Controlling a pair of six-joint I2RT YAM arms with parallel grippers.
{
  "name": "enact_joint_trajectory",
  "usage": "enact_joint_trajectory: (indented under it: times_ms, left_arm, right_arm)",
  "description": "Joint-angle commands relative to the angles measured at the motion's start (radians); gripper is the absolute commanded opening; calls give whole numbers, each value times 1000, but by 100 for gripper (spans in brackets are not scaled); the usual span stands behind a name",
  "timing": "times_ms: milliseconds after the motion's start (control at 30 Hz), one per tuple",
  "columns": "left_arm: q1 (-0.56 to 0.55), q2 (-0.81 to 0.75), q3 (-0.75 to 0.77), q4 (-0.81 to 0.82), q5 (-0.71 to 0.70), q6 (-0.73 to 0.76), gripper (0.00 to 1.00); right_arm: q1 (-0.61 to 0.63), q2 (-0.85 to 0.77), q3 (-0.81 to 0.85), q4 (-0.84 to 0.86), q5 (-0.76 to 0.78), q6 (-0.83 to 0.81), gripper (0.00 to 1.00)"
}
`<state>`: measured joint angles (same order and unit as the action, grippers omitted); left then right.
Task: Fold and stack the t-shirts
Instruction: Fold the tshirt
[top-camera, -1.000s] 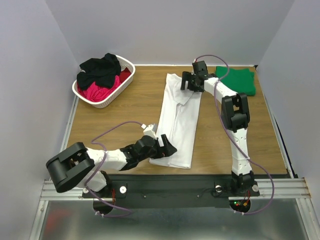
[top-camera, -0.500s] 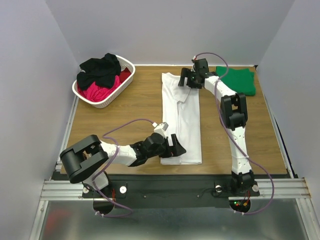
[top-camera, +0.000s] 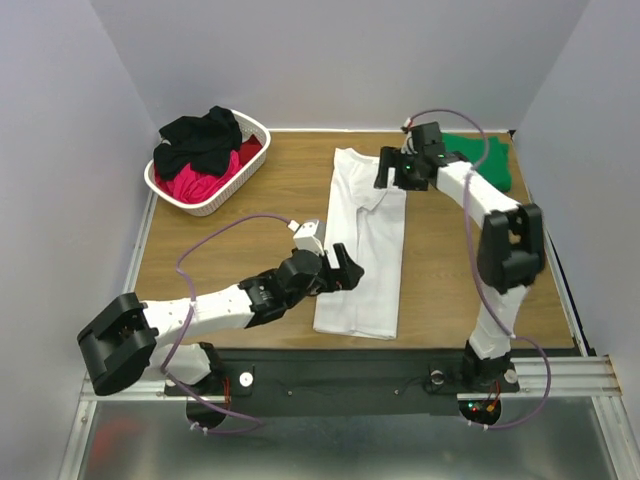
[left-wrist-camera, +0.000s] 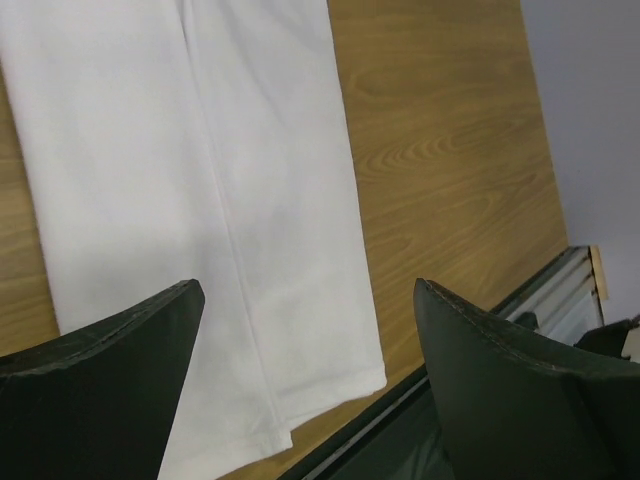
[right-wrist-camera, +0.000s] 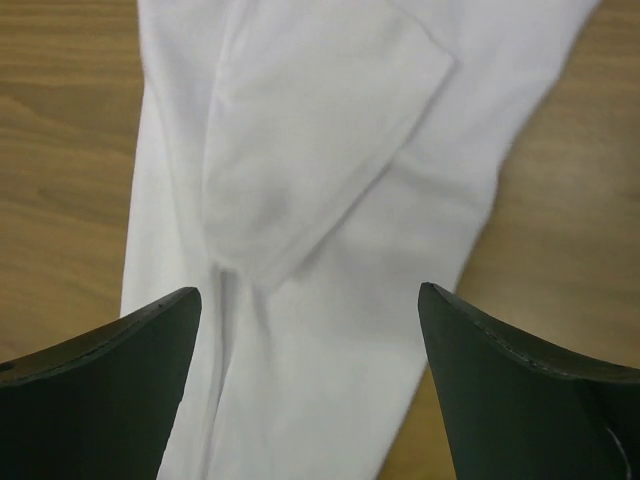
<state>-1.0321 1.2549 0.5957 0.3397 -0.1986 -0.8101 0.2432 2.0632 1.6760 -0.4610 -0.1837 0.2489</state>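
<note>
A white t-shirt (top-camera: 362, 245) lies on the wooden table as a long narrow strip, sides folded in, running from the far middle to the near edge. It fills the left wrist view (left-wrist-camera: 180, 170) and the right wrist view (right-wrist-camera: 330, 200), where a folded sleeve lies on top. My left gripper (top-camera: 343, 277) is open and empty above the strip's near left part. My right gripper (top-camera: 389, 170) is open and empty above its far end. A folded green t-shirt (top-camera: 487, 162) lies at the far right. Black (top-camera: 200, 138) and red/pink (top-camera: 198, 182) t-shirts sit in the basket.
A white lattice basket (top-camera: 229, 186) stands at the far left. The metal rail (top-camera: 330, 372) runs along the table's near edge, close to the shirt's hem; it shows in the left wrist view (left-wrist-camera: 560, 285). Grey walls close in the sides and back.
Both grippers have let go of the white shirt and lifted off it. The left has moved away from the near hem; the right has shifted right. The strip lies slightly more slanted.
</note>
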Motion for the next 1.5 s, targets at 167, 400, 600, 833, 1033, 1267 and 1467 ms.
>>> enact_joint_trajectory:
  times_ms: [167,400,600,833,1033,1267,1467]
  left_arm:
    - [38,-106,-42,-162,-107,43,98]
    - [43,-189,-131,-254,-44,42,98]
    - [43,-256,-188,-289,-25,19,96]
    - [43,-209,-224,-277,34,23,95]
    - [43,-209,-237,-280,41,29,94]
    - [43,-216,-234,-284,44,35,94]
    - [43,-221,-234,-288,50,43,94]
  right_arm:
    - [91,-594,-540,27,151,113,95]
    - [240,-928,-890,-56,162,315,92]
    - [360,-1009,-1009,-137,178,466,88]
    - [488,-1028,-1102,-171,135,625,79]
    - [579,-1005,-1121,-156,144,707,76]
    - [617,-986,-1150,-136,173,762,70]
    - [625,-944,-1164,-128,208,774,57]
